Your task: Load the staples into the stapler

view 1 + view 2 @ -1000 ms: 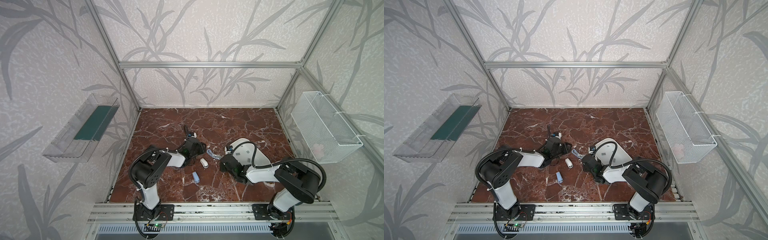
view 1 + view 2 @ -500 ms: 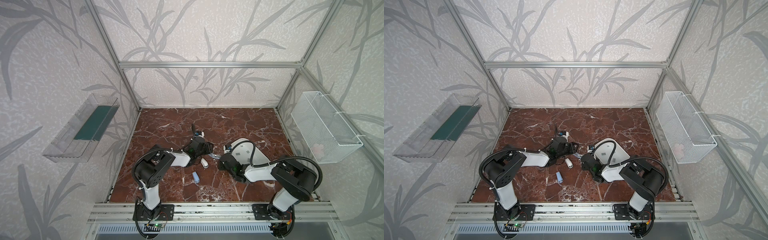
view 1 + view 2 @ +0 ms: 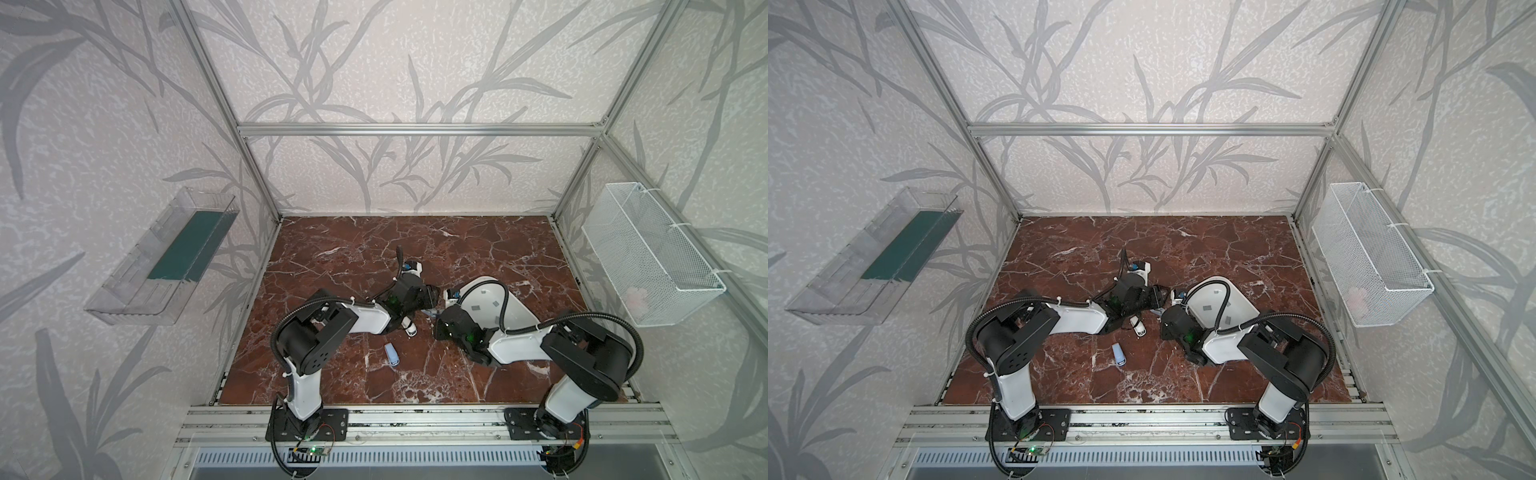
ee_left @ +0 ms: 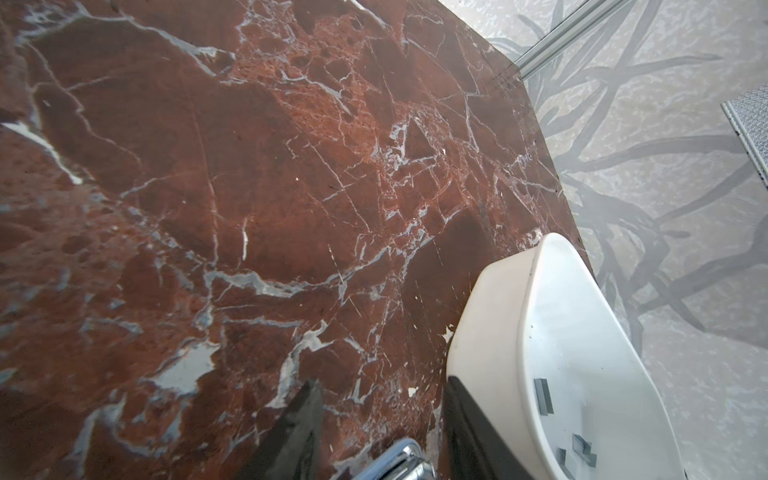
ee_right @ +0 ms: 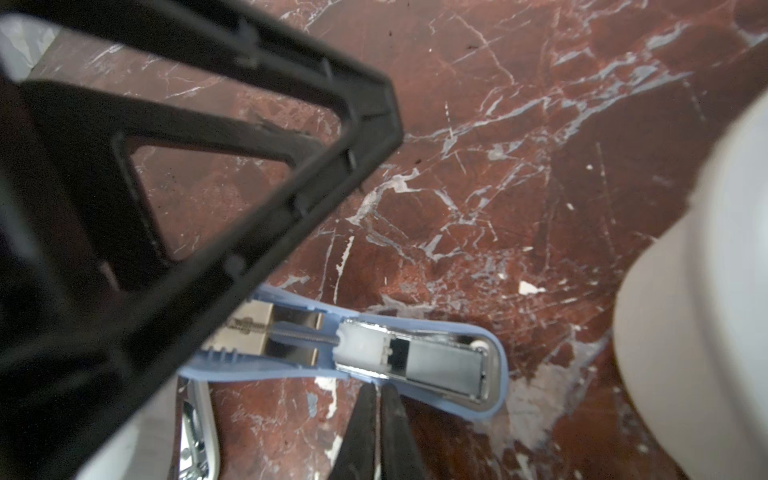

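A light-blue stapler (image 5: pixel 415 357) lies opened on the marble, its metal magazine bare, in the middle between my two arms. My right gripper (image 5: pixel 378 390) is shut, its tips against the stapler's blue side edge. My left gripper (image 4: pixel 382 384) is open and is held above the stapler's rear; a chrome part (image 4: pixel 399 461) lies below its fingers, with nothing between them. In both top views the two grippers meet at the stapler (image 3: pixel 430 311). Grey staples (image 4: pixel 543 397) lie in the white tray (image 4: pixel 490 324) just right of the stapler.
A white stapler (image 3: pixel 409 328) lies under my left wrist, and a small light-blue piece (image 3: pixel 391 355) lies nearer the front. A clear shelf (image 3: pixel 166 257) hangs on the left wall, a wire basket (image 3: pixel 652 257) on the right wall.
My left gripper has moved to the right, from beside the white stapler to over the blue stapler's rear. The right arm has hardly moved.
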Controlling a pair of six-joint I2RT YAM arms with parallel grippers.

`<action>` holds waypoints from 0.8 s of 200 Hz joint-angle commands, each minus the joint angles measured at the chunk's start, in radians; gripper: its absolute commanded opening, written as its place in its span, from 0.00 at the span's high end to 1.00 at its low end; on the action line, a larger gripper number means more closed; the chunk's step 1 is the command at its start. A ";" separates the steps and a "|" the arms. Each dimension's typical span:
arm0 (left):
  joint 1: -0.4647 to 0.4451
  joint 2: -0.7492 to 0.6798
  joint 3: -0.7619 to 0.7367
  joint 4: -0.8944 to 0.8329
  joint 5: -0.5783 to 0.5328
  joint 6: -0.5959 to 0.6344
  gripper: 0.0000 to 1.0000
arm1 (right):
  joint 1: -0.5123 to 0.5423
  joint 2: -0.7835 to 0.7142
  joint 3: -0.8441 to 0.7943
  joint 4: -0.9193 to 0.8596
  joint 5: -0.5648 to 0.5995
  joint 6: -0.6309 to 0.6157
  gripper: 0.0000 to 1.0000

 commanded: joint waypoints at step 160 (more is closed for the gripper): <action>-0.036 -0.316 -0.283 -0.038 -0.293 -0.096 0.43 | -0.152 0.005 -0.005 -0.037 0.115 -0.074 0.90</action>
